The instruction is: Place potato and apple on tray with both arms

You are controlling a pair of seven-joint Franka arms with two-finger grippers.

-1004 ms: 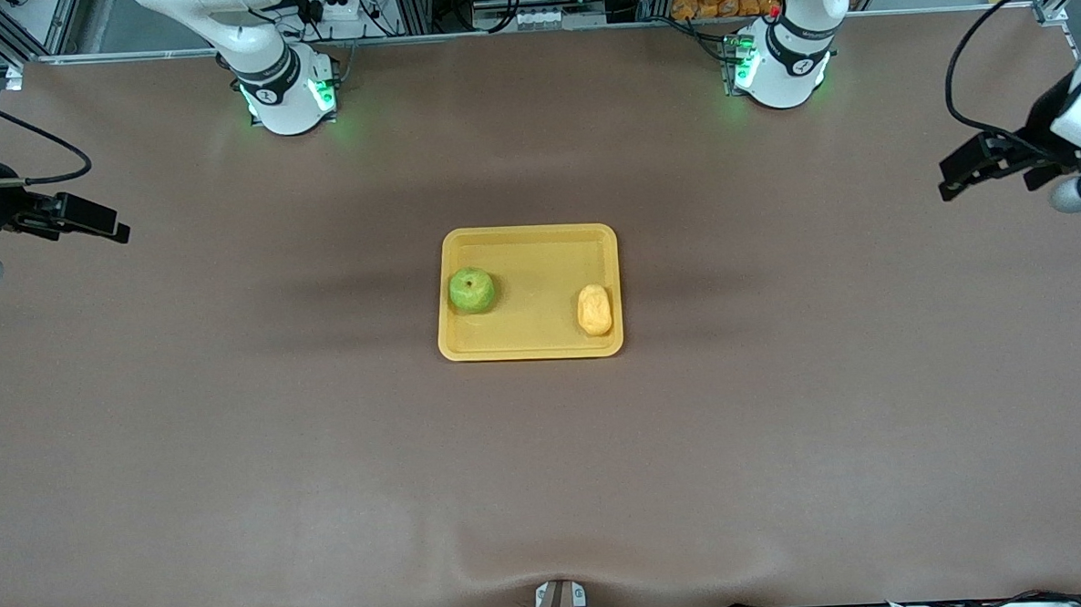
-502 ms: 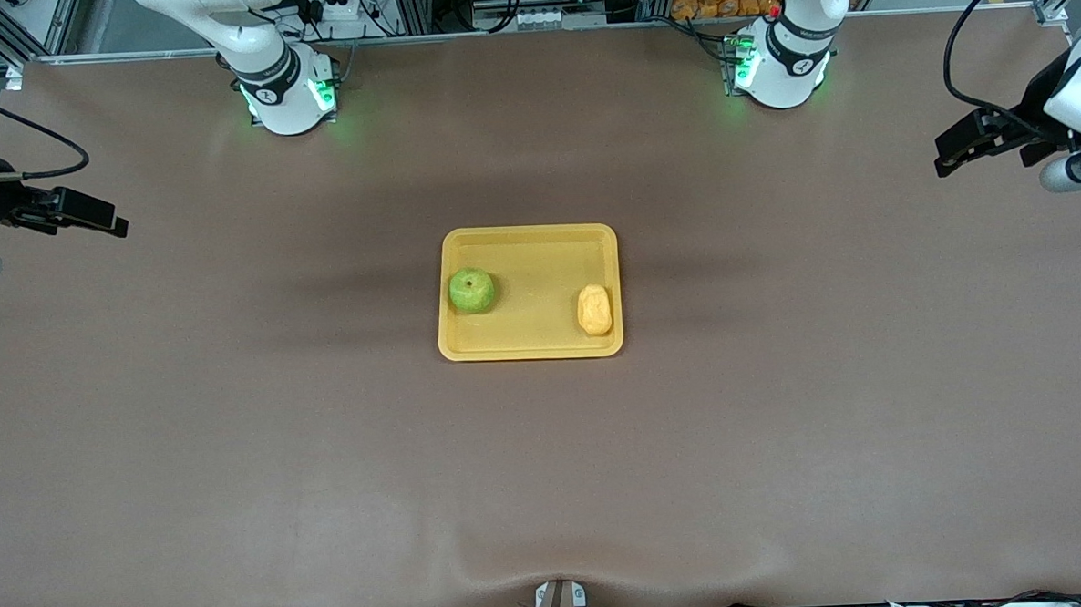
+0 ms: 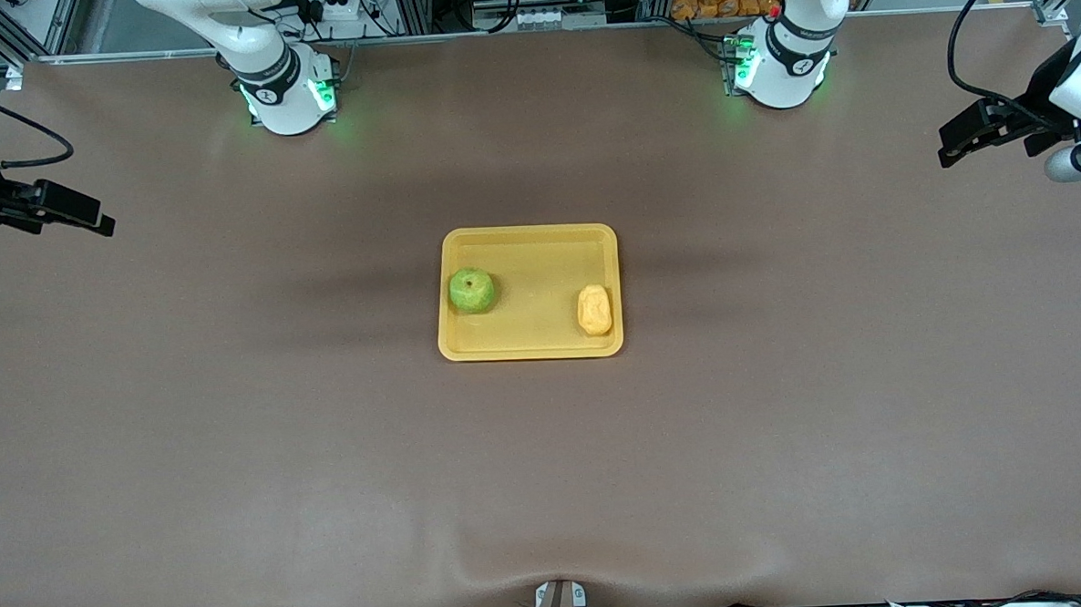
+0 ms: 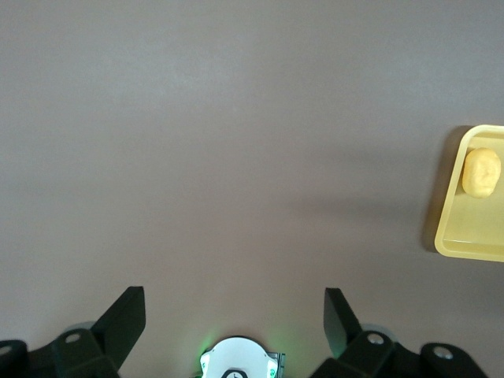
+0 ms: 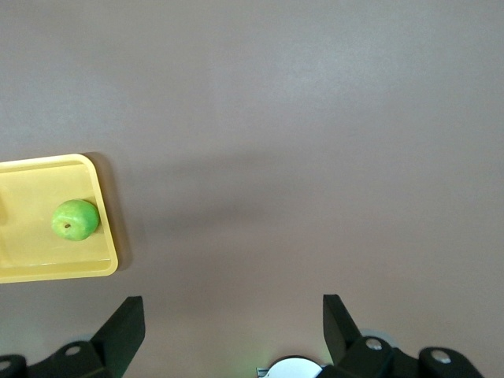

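The brown table [image 3: 547, 449] carries the yellow tray [image 3: 529, 245] at its centre. The green apple [image 3: 472, 290] lies in the tray toward the right arm's end; the yellow-orange potato [image 3: 595, 309] lies in it toward the left arm's end, just beside the rim. The two are well apart. The left gripper [image 3: 953, 147] hangs over the table's left-arm end, jaws spread wide, holding nothing. The right gripper [image 3: 99, 222] hangs over the right-arm end, jaws likewise wide and empty.
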